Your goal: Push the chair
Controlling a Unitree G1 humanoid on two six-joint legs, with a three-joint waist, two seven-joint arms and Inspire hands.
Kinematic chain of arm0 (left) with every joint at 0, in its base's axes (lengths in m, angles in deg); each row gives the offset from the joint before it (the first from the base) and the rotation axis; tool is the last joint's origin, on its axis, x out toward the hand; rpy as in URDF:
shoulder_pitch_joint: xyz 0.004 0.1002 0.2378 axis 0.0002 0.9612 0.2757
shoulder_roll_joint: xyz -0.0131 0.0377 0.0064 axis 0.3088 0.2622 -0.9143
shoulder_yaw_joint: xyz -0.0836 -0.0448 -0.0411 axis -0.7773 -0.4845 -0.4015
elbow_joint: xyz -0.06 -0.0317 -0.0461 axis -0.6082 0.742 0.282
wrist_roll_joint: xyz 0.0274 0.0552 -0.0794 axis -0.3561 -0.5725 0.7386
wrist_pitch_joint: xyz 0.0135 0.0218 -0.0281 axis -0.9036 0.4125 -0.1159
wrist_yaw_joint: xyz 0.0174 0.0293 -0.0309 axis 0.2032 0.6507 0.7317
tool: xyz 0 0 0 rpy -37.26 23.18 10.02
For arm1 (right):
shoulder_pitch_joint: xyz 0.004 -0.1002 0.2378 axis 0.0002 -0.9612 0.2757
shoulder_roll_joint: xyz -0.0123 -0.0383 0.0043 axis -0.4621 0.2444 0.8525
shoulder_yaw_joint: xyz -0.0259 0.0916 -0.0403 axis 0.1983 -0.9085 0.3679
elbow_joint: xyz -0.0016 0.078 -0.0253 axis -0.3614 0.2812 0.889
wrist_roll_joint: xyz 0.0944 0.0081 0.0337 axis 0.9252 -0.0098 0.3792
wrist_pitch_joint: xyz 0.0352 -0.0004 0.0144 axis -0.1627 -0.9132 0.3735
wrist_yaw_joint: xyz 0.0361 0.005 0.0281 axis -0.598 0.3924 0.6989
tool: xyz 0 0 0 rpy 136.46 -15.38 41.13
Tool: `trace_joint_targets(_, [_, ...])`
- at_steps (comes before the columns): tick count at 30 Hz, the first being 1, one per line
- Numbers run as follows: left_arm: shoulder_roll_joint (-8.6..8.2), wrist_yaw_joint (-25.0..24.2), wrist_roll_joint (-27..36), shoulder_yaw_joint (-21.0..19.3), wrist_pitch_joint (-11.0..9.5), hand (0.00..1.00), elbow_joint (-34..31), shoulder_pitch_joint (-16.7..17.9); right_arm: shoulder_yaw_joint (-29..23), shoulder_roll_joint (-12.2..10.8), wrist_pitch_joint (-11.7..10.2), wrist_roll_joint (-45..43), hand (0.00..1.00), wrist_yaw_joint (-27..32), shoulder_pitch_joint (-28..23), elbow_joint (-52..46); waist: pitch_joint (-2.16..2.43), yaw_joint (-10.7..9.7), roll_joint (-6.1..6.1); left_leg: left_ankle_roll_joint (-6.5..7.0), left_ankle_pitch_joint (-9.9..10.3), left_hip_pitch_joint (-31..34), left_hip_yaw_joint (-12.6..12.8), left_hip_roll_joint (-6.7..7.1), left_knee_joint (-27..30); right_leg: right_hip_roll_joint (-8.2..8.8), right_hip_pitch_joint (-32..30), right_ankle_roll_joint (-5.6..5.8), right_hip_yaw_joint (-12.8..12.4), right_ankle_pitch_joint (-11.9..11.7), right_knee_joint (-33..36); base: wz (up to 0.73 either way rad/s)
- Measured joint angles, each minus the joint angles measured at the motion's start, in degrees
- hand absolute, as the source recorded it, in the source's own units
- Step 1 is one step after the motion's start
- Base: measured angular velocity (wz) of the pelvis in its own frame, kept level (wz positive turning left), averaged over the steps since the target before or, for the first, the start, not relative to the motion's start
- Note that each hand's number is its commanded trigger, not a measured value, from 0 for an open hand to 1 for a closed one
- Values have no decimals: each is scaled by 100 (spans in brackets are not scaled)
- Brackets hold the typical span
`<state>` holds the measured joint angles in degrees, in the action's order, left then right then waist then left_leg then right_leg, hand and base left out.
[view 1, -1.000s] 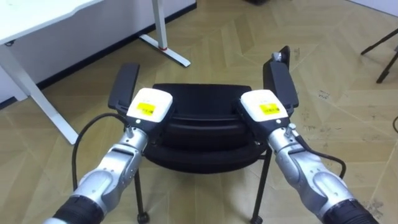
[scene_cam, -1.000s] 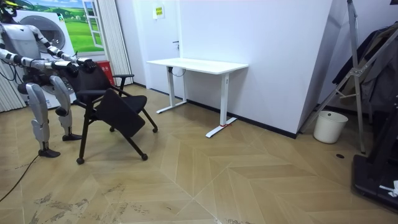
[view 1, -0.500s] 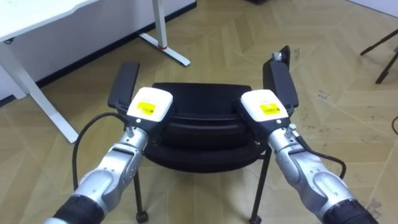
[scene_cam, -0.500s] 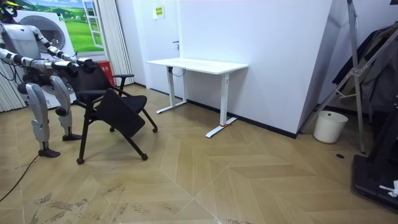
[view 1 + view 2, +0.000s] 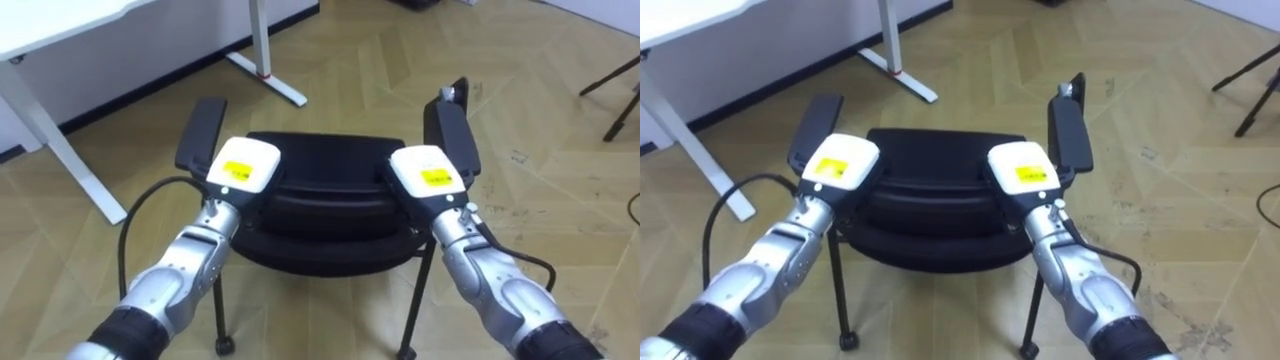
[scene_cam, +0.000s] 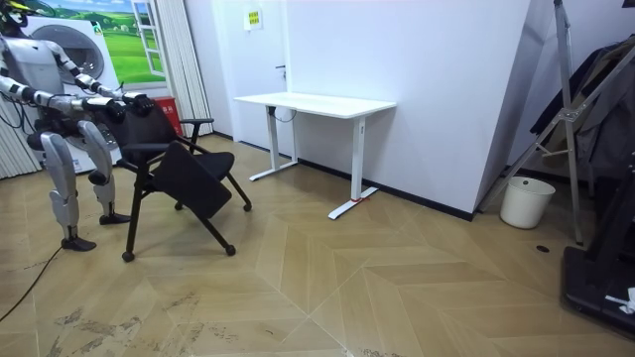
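Wood floor (image 5: 560,140) lies around. Close in, the left hand (image 5: 240,168) and right hand (image 5: 428,175) sit on the back of the black chair (image 5: 320,215) at 12 o'clock; the right hand grips it. Farther, a white desk (image 6: 316,102) stands at 10 o'clock
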<state>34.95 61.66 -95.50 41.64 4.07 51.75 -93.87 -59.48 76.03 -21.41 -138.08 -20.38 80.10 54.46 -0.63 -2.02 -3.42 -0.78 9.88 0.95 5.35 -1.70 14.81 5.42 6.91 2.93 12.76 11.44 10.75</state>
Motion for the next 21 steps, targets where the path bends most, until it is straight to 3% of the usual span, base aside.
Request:
trace_joint_targets(1, [-10,0,-1,0,-20,100,78,-87,0,-3,-1,18,100,0,66,50,-17,5,8,-16,23,79,-4,-41,105,-33,-22,-20,2,-12,7,4])
trace_joint_targets(3, [-6,5,-1,-12,-69,100,252,-283,-3,-21,-25,96,100,15,231,203,-109,23,49,-73,150,317,-81,-186,497,-167,-66,-97,39,-35,28,7])
trace_joint_targets(5, [-30,11,1,-21,-116,100,419,-427,-10,-24,-92,127,100,44,373,369,-159,17,109,-115,262,496,-155,-306,805,-253,-140,-171,128,21,189,11])
trace_joint_targets(8, [-117,60,1,-22,-164,100,667,-526,-30,-52,-137,144,100,51,452,563,-171,20,122,-193,337,631,-265,-397,1057,-294,-225,-268,255,279,562,23])
trace_joint_targets(10, [-137,69,2,-19,-191,100,722,-536,-41,-50,-203,143,100,100,448,642,-162,-100,97,-212,353,764,-197,-429,1403,-262,-312,-300,365,541,880,47])
trace_joint_targets(11, [-157,69,3,-19,-191,100,748,-543,-45,-50,-207,143,100,110,443,654,-168,-121,88,-205,346,926,-52,-513,1763,-253,-371,-340,443,677,1085,34])
trace_joint_targets(13, [-164,75,34,-19,-193,100,764,-486,-37,-52,-245,133,100,97,425,689,-163,-61,119,-151,297,1110,58,-674,2271,-277,-360,-439,456,816,1242,9])
trace_joint_targets(14, [-163,116,53,-19,-193,100,768,-432,1,-50,-253,134,100,90,415,696,-181,-24,143,-115,217,1226,63,-719,2499,-294,-308,-477,442,842,1300,0])
trace_joint_targets(16, [-166,180,115,-16,-201,100,755,-371,26,-20,-255,141,100,101,390,648,-192,3,117,-63,134,1464,72,-667,2571,-268,-313,-573,409,964,1411,4])
trace_joint_targets(17, [-178,188,172,-8,-228,100,758,-366,57,39,-267,142,100,104,390,606,-174,36,136,-36,113,1590,146,-499,2138,-268,-334,-578,335,1013,1442,-28])
trace_joint_targets(19, [-225,215,249,-11,-233,100,757,-282,125,116,-273,124,100,101,386,579,-115,251,269,20,-108,1703,394,-394,1243,-263,-388,-535,279,1056,1445,-69])
trace_joint_targets(20, [-252,279,258,-16,-232,100,752,-195,162,125,-277,116,100,97,355,575,-57,422,319,158,-529,1692,377,-326,916,-236,-367,-464,234,1097,1460,-84])
trace_joint_targets(21, [-228,310,258,-16,-234,100,721,-150,183,111,-275,111,100,99,343,575,16,545,299,181,-682,1664,345,-235,833,-185,-383,-385,233,1126,1482,-62])
